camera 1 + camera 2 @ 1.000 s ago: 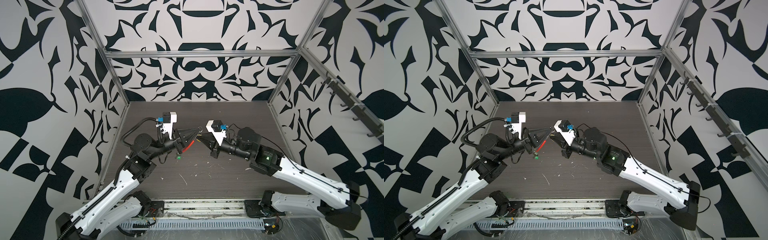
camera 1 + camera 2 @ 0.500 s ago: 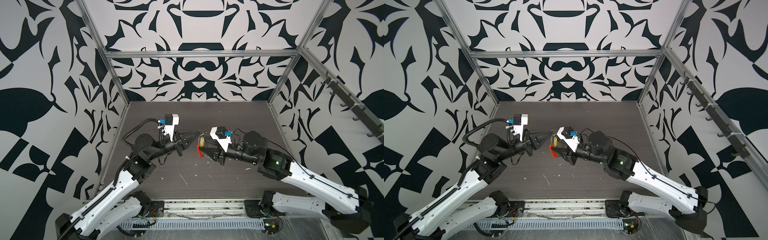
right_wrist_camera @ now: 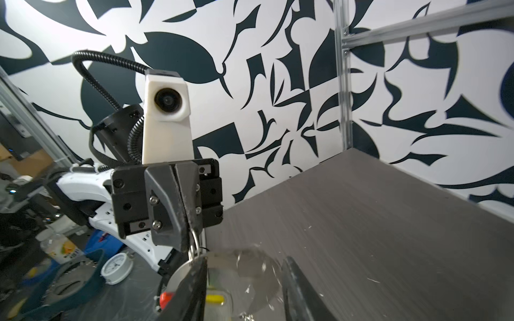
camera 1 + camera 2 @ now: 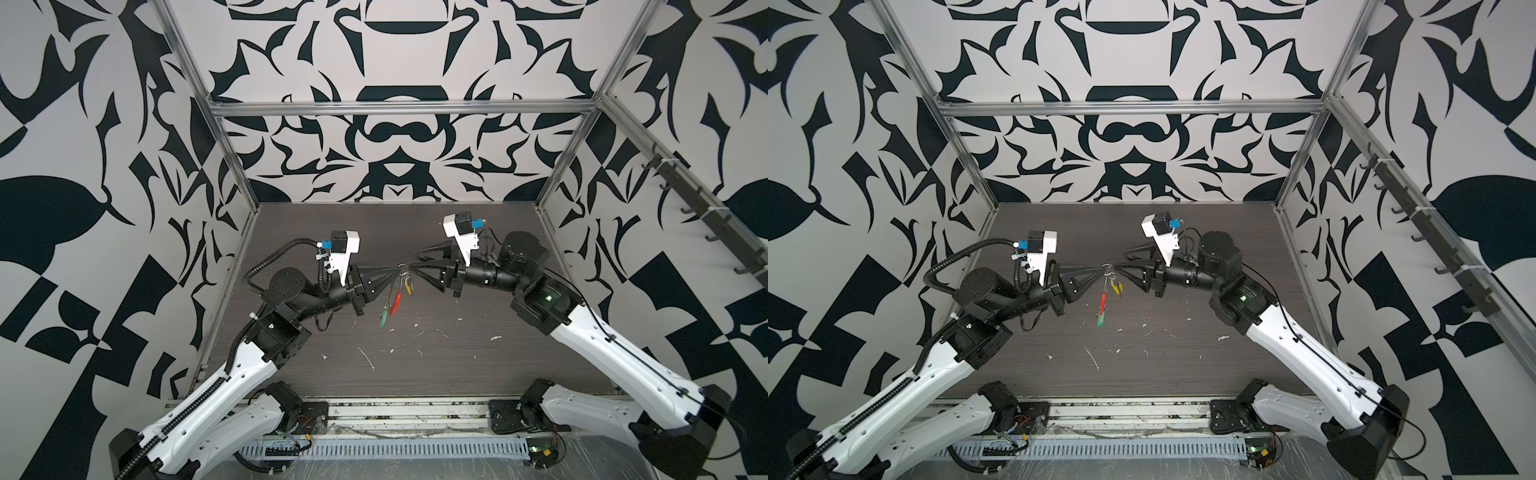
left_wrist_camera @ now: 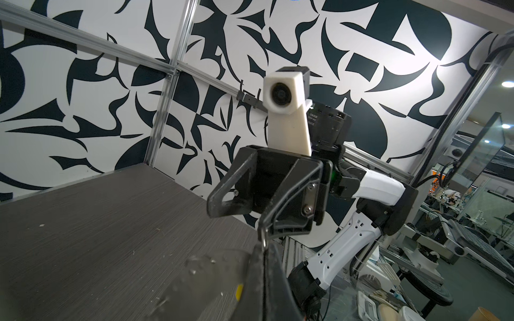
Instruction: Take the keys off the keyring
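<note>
Left gripper (image 4: 397, 271) clenched on top of the keyring (image 4: 397, 302), which hangs in mid-air between the arms. Right gripper (image 4: 413, 261) released, one tip just at the ring. My worry: the hoop swings and I pinch it instead of the yellow key (image 4: 409, 287). Green key (image 4: 382, 320) dangles lowest. White scraps (image 4: 368, 358) on the table (image 4: 457, 374) below, nothing blocking

Middle: your left gripper (image 4: 395, 270) and right gripper (image 4: 413, 261) stand almost tip to tip above the table (image 4: 374, 224); no passage between them.
Below the tips: the keyring (image 4: 397, 300), yellow key (image 4: 409, 286) and green key (image 4: 383, 320) hang there, blocking it.
Far side: table bare, you can pass.
Near side: open; only flat white scraps (image 4: 368, 358).
Left side: your left arm (image 4: 286, 286) sits near the table's left edge; tight there.
Right wall: hook rail (image 4: 673, 172), well clear.
</note>
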`<state>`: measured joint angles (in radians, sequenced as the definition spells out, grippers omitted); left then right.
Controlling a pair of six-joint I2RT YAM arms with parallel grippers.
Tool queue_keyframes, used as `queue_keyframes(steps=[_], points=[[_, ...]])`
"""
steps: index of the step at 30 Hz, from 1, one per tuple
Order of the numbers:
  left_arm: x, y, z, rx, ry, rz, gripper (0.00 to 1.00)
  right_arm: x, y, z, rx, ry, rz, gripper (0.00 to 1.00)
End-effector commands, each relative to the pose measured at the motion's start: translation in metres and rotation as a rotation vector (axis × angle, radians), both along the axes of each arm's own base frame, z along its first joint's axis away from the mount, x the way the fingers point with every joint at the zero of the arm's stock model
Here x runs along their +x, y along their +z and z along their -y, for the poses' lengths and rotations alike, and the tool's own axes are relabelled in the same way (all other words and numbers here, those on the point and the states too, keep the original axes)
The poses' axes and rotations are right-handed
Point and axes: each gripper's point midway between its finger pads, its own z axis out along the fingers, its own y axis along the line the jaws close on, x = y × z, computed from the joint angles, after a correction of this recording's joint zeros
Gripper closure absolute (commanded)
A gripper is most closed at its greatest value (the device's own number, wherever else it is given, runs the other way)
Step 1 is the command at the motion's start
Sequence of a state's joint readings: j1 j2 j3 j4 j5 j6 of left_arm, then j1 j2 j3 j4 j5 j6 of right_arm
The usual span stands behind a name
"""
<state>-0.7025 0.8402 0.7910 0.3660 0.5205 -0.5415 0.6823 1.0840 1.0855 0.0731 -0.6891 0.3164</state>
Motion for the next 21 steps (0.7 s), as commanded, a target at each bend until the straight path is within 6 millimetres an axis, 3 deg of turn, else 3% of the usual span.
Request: queue_keyframes(steps=[1, 8, 14, 21], points=[[-0.008, 0.013, -0.004, -0.028, -0.013, 0.048, 1.0, -0.027, 0.047, 0.001, 0.123, 0.134, 0.05, 0.56], [-0.006, 0.012, -0.004, -0.03, 0.0, 0.048, 1.0, -0.028, 0.045, -0.001, 0.149, 0.154, 0.031, 0.61], [-0.005, 0.012, -0.004, -0.03, 0.005, 0.047, 1.0, -0.021, 0.05, 0.016, 0.176, 0.026, 0.078, 0.6], [-0.003, 0.011, -0.003, -0.027, 0.007, 0.044, 1.0, -0.031, 0.047, 0.004, 0.171, 0.165, 0.021, 0.6]])
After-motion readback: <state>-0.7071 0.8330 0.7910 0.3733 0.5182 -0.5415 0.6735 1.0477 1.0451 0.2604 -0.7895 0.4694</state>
